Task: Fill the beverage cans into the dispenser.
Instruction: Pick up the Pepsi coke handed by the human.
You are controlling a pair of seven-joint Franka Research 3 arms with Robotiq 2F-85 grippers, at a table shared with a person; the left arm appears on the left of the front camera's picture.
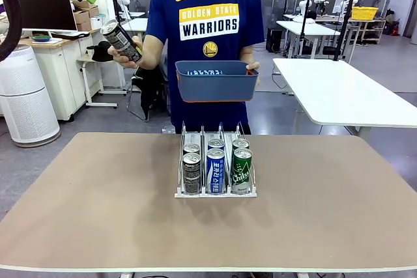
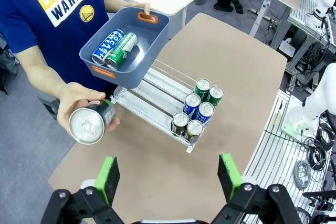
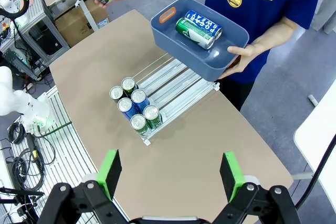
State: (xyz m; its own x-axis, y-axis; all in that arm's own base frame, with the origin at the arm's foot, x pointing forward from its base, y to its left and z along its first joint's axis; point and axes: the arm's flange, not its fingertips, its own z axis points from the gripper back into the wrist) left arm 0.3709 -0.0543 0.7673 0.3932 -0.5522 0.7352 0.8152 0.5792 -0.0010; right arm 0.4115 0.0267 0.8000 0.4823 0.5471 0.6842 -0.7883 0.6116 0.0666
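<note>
**Six cans racked, two in the bin, one held out**

The dispenser [image 1: 215, 194] on the worktop [image 1: 98, 213] holds six cans [image 1: 215, 167] upright, two per lane. The person's bin [image 1: 215, 89] carries two cans [image 2: 114, 49] lying on their sides. A dark can [image 2: 90, 123], in the person's hand [image 2: 73, 103], points its silver top at my left hand [image 2: 169, 172]. That hand and my right hand [image 3: 170, 169] are wide open and empty, high above the dispenser.

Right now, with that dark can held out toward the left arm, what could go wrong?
1. The person's hand wraps the dark can, which is tilted; the open left tool might pinch the hand or slip.
2. The blue-grey bin is held one-handed near the dispenser's far end; its two loose cans could roll out.
</note>
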